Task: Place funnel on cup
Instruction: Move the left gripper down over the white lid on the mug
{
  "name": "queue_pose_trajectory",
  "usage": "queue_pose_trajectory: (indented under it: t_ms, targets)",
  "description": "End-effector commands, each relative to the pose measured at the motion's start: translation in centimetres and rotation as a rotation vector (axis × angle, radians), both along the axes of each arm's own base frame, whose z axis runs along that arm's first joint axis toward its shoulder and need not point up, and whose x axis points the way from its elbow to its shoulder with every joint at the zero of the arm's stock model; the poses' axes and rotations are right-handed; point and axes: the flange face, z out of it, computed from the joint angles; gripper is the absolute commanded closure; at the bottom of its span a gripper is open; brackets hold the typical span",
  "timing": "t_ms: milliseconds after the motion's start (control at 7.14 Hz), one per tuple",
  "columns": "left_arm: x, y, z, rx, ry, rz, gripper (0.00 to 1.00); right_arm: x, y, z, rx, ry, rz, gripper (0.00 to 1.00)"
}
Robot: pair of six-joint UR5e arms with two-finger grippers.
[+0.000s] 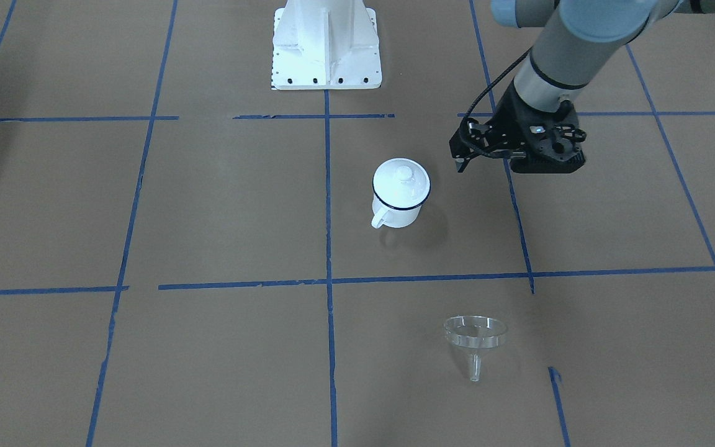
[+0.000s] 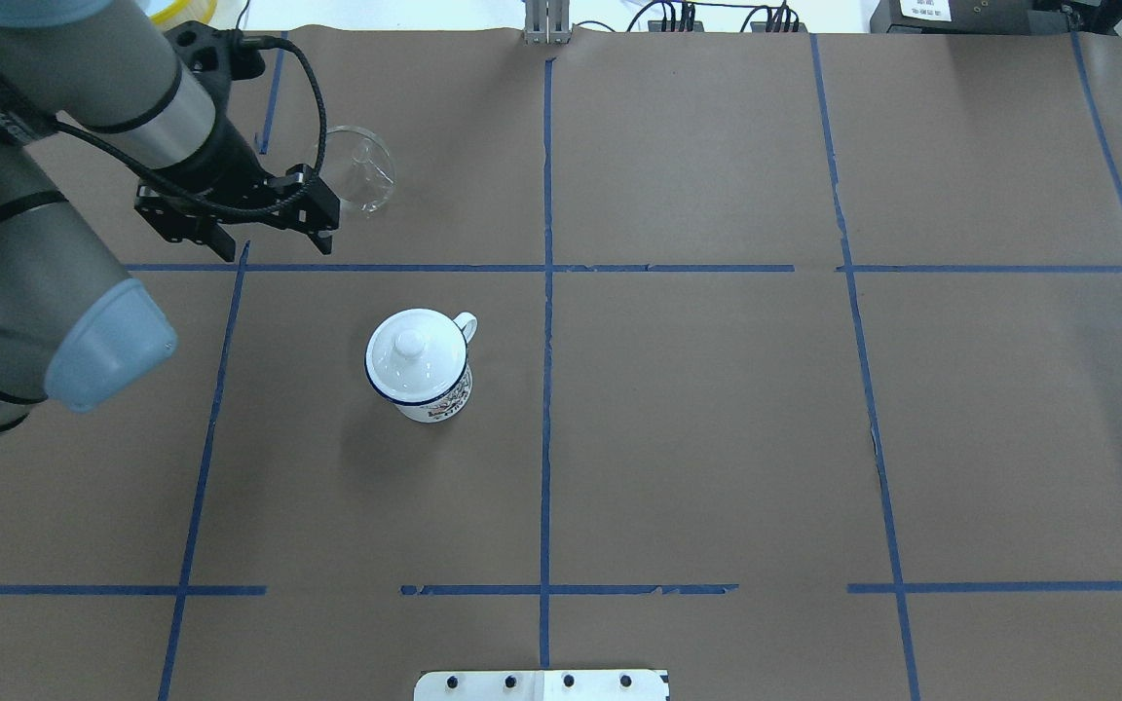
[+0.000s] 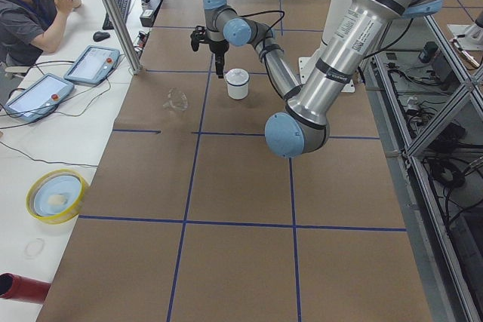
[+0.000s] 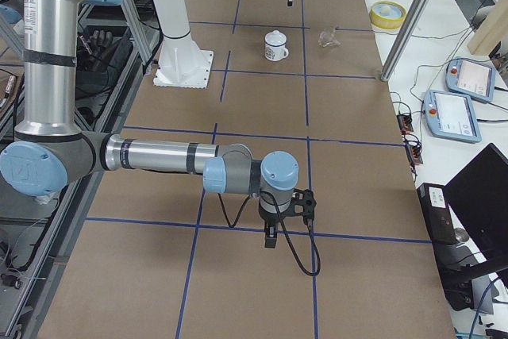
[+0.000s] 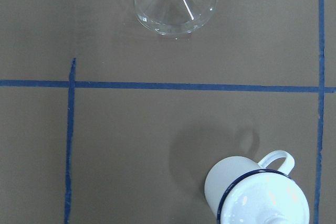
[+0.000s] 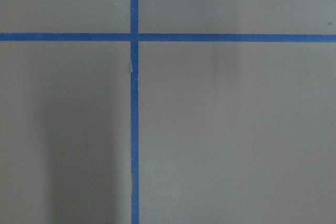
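Note:
The clear funnel (image 1: 475, 335) lies on the brown paper on its own, and shows in the overhead view (image 2: 356, 170) and at the top of the left wrist view (image 5: 176, 1). The white cup (image 1: 398, 214) with a dark blue rim stands upright near the table's middle (image 2: 439, 404), with a round white knobbed lid (image 2: 412, 346) on top. It shows at the lower right of the left wrist view (image 5: 231, 182). My left gripper (image 2: 274, 243) hangs open and empty above the table between funnel and cup, touching neither. My right gripper (image 4: 270, 240) hovers far away over bare paper; it is empty, but I cannot tell whether it is open or closed.
The white robot base plate (image 1: 326, 43) sits at the table's robot-side edge. Blue tape lines (image 2: 546, 268) grid the paper. A yellow bowl (image 3: 56, 195) and tablets (image 3: 90, 64) lie on the side bench beside a seated operator (image 3: 30, 5).

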Motion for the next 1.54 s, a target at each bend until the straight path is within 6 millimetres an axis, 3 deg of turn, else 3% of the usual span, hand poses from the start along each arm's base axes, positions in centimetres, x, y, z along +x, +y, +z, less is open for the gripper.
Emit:
queue_pose_trajectory:
  t_ms: [0, 140, 560, 1400]
  targets:
    - [5.9, 1.8, -1.0, -0.040, -0.046, -0.029, 0.00, 0.0, 0.0, 0.0, 0.000, 0.000, 0.000, 0.00]
    - [8.3, 2.5, -1.1, -0.053, -0.059, -0.016, 0.01, 0.0, 0.0, 0.0, 0.000, 0.000, 0.000, 0.00]
    - [10.6, 4.5, -1.8, -0.071, -0.036, -0.005, 0.10, 0.0, 0.0, 0.0, 0.000, 0.000, 0.000, 0.00]
    - [12.4, 4.1, -0.9, -0.068, -0.019, 0.001, 0.34, 0.0, 0.0, 0.0, 0.000, 0.000, 0.000, 0.00]
